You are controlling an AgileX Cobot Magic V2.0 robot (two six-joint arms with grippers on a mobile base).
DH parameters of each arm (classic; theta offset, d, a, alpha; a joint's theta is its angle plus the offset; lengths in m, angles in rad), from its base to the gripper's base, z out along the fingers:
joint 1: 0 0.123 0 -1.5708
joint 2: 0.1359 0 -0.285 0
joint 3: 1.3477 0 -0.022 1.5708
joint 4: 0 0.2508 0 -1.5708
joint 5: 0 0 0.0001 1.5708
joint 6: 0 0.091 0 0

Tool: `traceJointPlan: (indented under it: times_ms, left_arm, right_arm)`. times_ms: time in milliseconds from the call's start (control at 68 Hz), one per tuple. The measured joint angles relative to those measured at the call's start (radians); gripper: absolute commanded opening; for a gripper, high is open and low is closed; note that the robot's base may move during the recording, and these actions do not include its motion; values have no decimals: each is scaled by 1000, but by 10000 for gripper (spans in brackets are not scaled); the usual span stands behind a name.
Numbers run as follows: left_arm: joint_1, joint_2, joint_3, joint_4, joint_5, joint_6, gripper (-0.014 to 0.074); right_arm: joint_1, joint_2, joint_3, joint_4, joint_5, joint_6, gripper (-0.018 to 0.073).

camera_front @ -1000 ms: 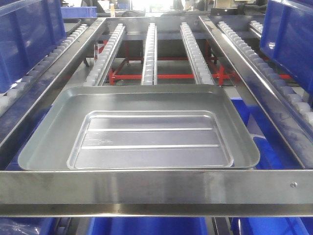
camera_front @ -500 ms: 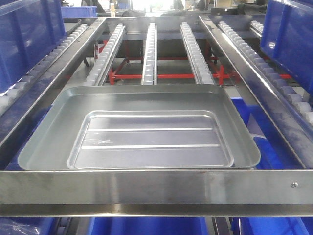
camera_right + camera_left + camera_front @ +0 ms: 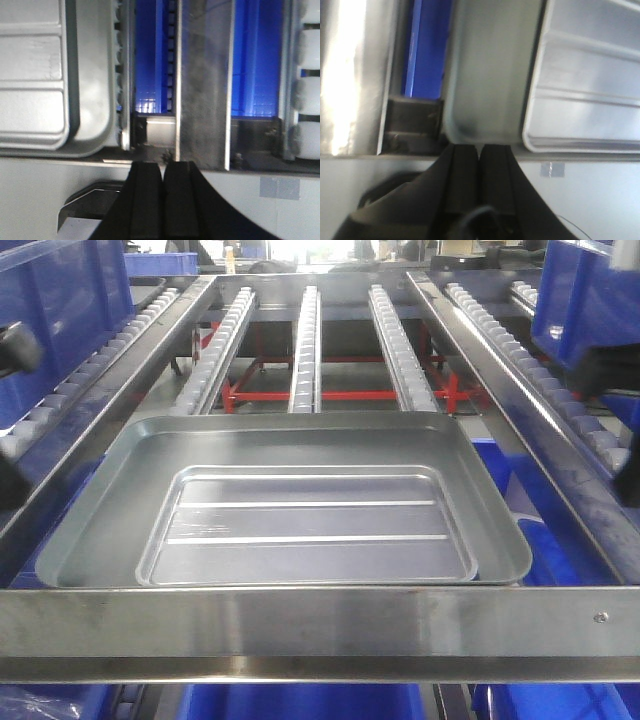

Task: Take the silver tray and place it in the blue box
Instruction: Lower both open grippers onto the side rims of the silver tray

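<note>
Right gripper (image 3: pixel 161 167) at 6 o'clock, black fingers (image 3: pixel 145 200) pressed flat together with nothing between them, tips over the pale cross bar (image 3: pixel 45 195). Tray (image 3: pixel 92 75) fills 9 to 11 o'clock, its rounded corner at about 8. A steel rail (image 3: pixel 202 75) runs up to 12 with blue plastic (image 3: pixel 255 60) on both sides; rollers (image 3: pixel 307 100) at 3.

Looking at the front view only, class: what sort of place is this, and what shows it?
Probably a factory or warehouse handling line: long roller tracks, blue plastic crates alongside them, and a silver tray lying just beyond a steel frame bar.
</note>
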Motion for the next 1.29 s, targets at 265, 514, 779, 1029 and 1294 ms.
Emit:
traceJointPlan:
  times_ms: [265, 514, 779, 1029, 1294]
  left_arm:
    - [-184, 114, -174, 469, 123, -513, -92]
    - [-217, 302, -375, 410, 191, -464, -92]
    - [-222, 381, -442, 330, 179, -392, -92]
    - [-307, 384, -444, 520, 153, -573, -92]
    - [-343, 386, -448, 639, 196, -690, -92]
  right_arm:
    - [174, 155, -157, -338, 72, 417, 60]
    - [273, 334, -309, -288, 92, 386, 60]
    - [277, 390, -364, -233, 109, 351, 60]
    - [277, 390, -371, -230, 107, 351, 60]
    - [277, 390, -371, -230, 118, 350, 60]
